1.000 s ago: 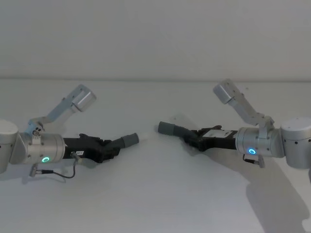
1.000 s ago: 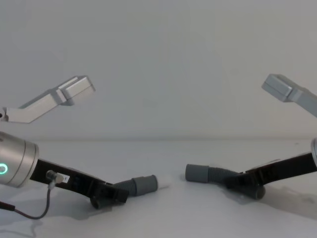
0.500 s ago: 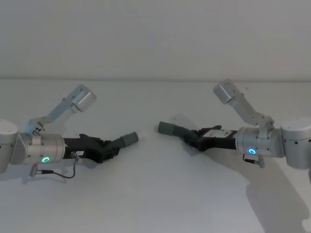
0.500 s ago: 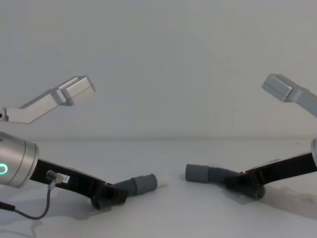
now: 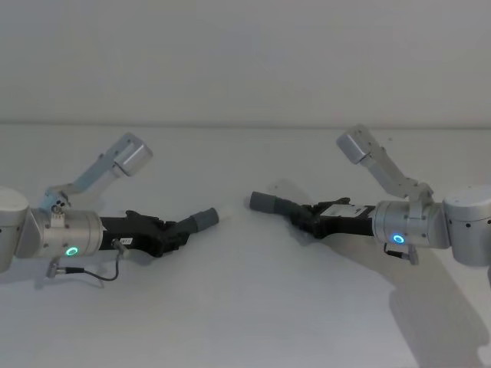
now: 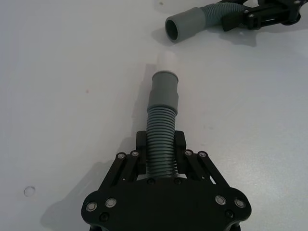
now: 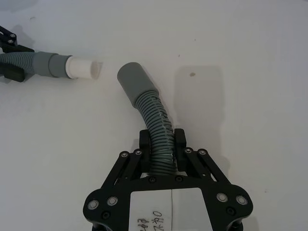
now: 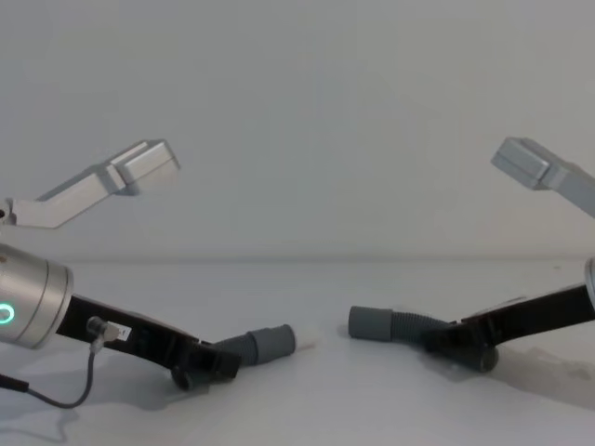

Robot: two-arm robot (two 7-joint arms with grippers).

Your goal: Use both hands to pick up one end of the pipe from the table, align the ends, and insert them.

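L gripper [image 6: 161, 147] is clamping L hose [image 6: 162, 122], R gripper [image 7: 162, 142] is clamping R hose [image 7: 155, 115]; white-tipped L cuff [image 6: 164, 89] and R cuff [image 7: 134, 79] are facing, near but apart.

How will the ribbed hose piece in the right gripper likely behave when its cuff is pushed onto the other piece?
Probably bendy: the right hose piece curves between the right gripper and its cuff, so the cuff may deflect under a push. It looks light, being short and hollow. Its ribbed surface likely resists sliding in the grip.
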